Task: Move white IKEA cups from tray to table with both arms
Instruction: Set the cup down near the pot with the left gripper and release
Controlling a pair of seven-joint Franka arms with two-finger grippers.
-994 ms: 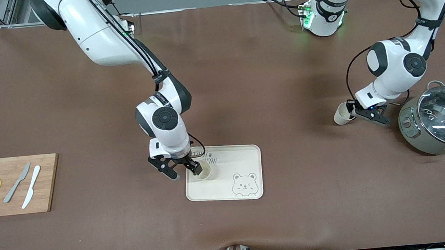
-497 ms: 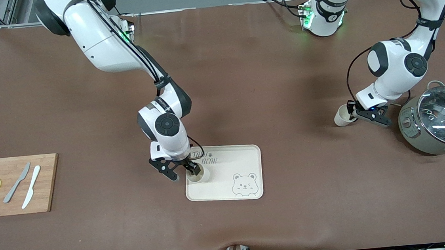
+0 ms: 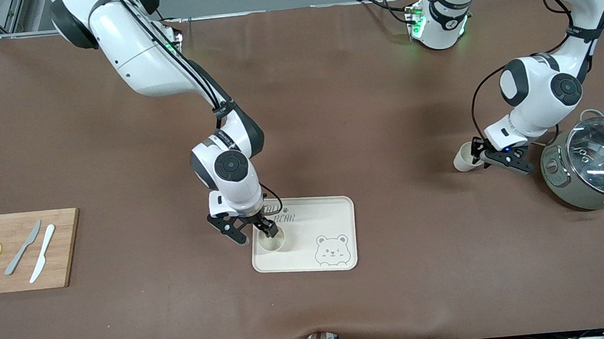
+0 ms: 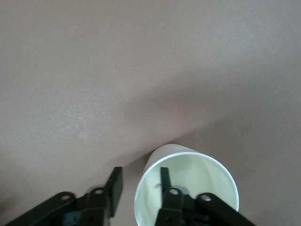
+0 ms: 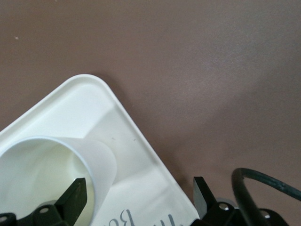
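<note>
One white cup (image 3: pixel 464 158) on table (image 3: pixel 362 111) beside pot (image 3: pixel 595 168), left gripper (image 3: pixel 487 155) straddling its rim, fingers parted. Second cup (image 3: pixel 271 240) on tray (image 3: pixel 333 218), one wide-spread finger of right gripper (image 3: pixel 250 233) inside it. Half done; lift remaining.

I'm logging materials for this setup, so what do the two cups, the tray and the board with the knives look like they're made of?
Cup on the tray and cup on the table: thin cream walls, matte; plastic or paper, unclear.
Tray: cream, smooth, moulded rounded rim, printed bear; likely plastic or melamine.
Board: visible grain strips, probably bamboo or wood.
</note>
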